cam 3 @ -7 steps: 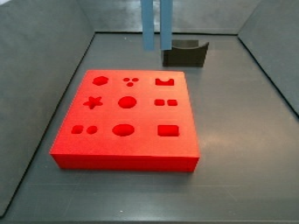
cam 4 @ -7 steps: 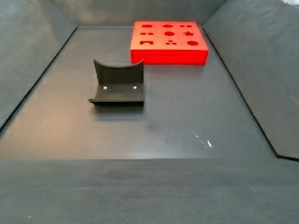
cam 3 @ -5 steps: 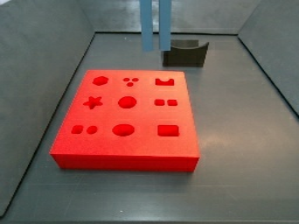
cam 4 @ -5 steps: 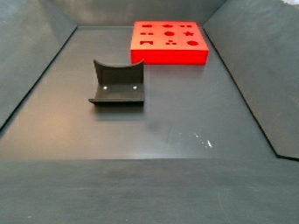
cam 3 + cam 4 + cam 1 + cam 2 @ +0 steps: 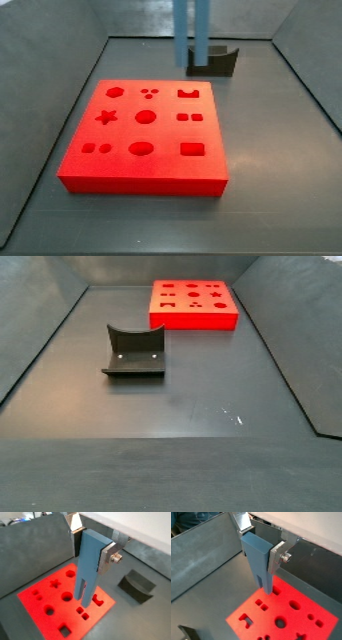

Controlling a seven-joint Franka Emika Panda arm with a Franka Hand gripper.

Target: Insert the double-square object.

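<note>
The gripper (image 5: 90, 544) is shut on the double-square object (image 5: 88, 572), a tall steel-blue piece hanging upright with its two prongs pointing down. The silver fingers (image 5: 108, 554) clamp its upper end; both wrist views show this grip (image 5: 261, 547). The piece (image 5: 261, 567) hangs well above the red board (image 5: 288, 629), near the board's edge on the fixture's side. In a side view the piece (image 5: 193, 30) hangs down from beyond the frame edge, above the board's far edge (image 5: 147, 170); the gripper itself is out of frame there. The board's two small square holes (image 5: 190, 117) are open.
The dark fixture (image 5: 217, 60) stands on the floor just behind the board; it also shows alone in a side view (image 5: 134, 351) with the board (image 5: 194, 322) behind it. Grey walls (image 5: 54, 60) enclose the dark floor.
In the side view the held piece has shifted a little to the right, toward the fixture. The board and the fixture have not moved.
</note>
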